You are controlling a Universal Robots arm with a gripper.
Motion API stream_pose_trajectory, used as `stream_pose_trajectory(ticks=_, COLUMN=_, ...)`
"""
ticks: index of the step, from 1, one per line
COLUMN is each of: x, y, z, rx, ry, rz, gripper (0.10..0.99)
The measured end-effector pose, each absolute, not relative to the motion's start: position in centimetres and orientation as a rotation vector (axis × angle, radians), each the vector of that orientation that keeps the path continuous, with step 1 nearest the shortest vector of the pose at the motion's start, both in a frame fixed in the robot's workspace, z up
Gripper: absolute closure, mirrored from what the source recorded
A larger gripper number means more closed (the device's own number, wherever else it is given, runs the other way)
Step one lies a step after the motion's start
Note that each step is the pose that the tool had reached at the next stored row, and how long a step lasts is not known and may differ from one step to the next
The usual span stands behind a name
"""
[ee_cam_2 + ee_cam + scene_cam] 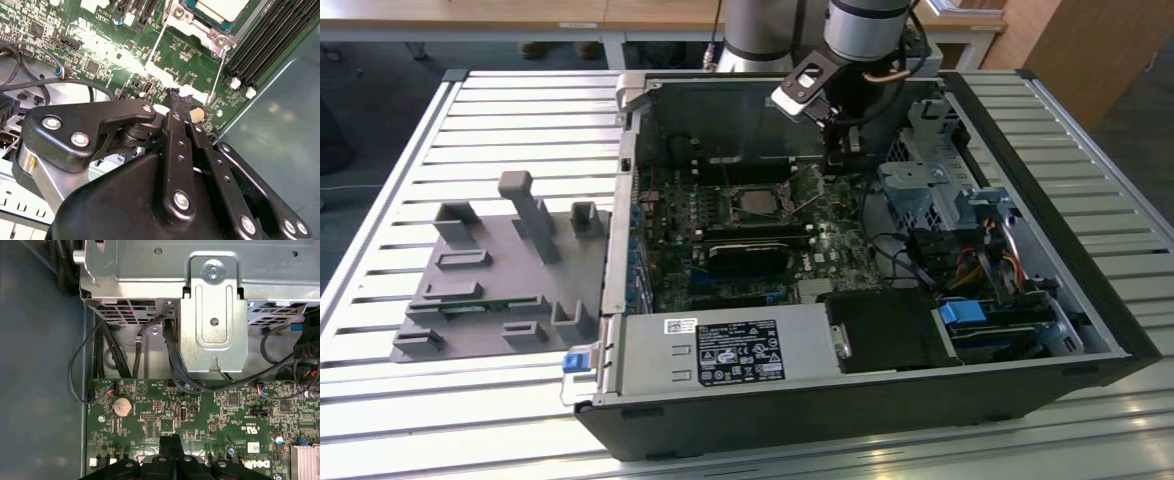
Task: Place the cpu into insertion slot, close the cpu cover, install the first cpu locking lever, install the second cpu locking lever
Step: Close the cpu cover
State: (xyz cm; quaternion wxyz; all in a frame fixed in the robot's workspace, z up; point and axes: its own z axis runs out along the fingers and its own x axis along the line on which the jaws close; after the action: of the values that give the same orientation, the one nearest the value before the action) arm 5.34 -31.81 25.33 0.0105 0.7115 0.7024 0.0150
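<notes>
So the gripper (843, 168) is pinched together with nothing between its fingers. In both wrist views its black tips (176, 97) (170, 440) sit low over the green board (235, 415), on the side of the board next to the metal drive cage (215, 305). I can't tell if they actually touch the board.

The cpu (220, 7) is sitting in the socket (735, 196) around the middle of the board, with the cover (197, 26) lying flat around it. Two thin wire levers (155, 46) run out from the socket's corners. One of them (218, 75) ends just beside the tips, no idea if either is latched.

Memory slots (265, 40) are right next to the socket, and a coin battery (121, 406) sits near the board's corner. There's a grey tray (494, 270) on the table (400, 400) beside the case (854, 425).
</notes>
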Motion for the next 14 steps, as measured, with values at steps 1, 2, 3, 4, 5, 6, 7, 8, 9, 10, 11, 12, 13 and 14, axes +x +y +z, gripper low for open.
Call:
stream_pose_trajectory(ticks=1, x=5.5, y=-31.8, z=25.3, rx=2.221, ry=2.193, rz=0.046, gripper=0.98)
stream_pose_trajectory(ticks=2, x=5.8, y=-31.7, z=25.3, rx=2.222, ry=2.194, rz=0.044, gripper=0.98)
stream_pose_trajectory(ticks=3, x=5.9, y=-31.7, z=25.2, rx=2.223, ry=2.194, rz=0.043, gripper=0.98)
stream_pose_trajectory(ticks=4, x=6.0, y=-31.7, z=25.2, rx=2.223, ry=2.195, rz=0.042, gripper=0.98)
stream_pose_trajectory(ticks=5, x=6.2, y=-31.7, z=25.2, rx=2.223, ry=2.195, rz=0.04, gripper=0.98)
stream_pose_trajectory(ticks=6, x=6.3, y=-31.7, z=25.1, rx=2.224, ry=2.196, rz=0.039, gripper=0.98)
stream_pose_trajectory(ticks=7, x=6.4, y=-31.7, z=25.1, rx=2.225, ry=2.197, rz=0.037, gripper=0.98)
stream_pose_trajectory(ticks=8, x=6.4, y=-31.7, z=25.0, rx=2.226, ry=2.197, rz=0.035, gripper=0.98)
stream_pose_trajectory(ticks=9, x=6.5, y=-31.7, z=25.0, rx=2.227, ry=2.198, rz=0.033, gripper=0.98)
stream_pose_trajectory(ticks=10, x=6.5, y=-31.7, z=24.9, rx=2.227, ry=2.199, rz=0.032, gripper=0.98)
stream_pose_trajectory(ticks=11, x=6.5, y=-31.6, z=24.8, rx=2.228, ry=2.199, rz=0.031, gripper=0.98)
stream_pose_trajectory(ticks=12, x=6.6, y=-31.6, z=24.7, rx=2.228, ry=2.2, rz=0.03, gripper=0.98)
stream_pose_trajectory(ticks=13, x=6.6, y=-31.6, z=24.6, rx=2.228, ry=2.2, rz=0.03, gripper=0.98)
stream_pose_trajectory(ticks=14, x=6.6, y=-31.6, z=24.5, rx=2.229, ry=2.2, rz=0.029, gripper=0.98)
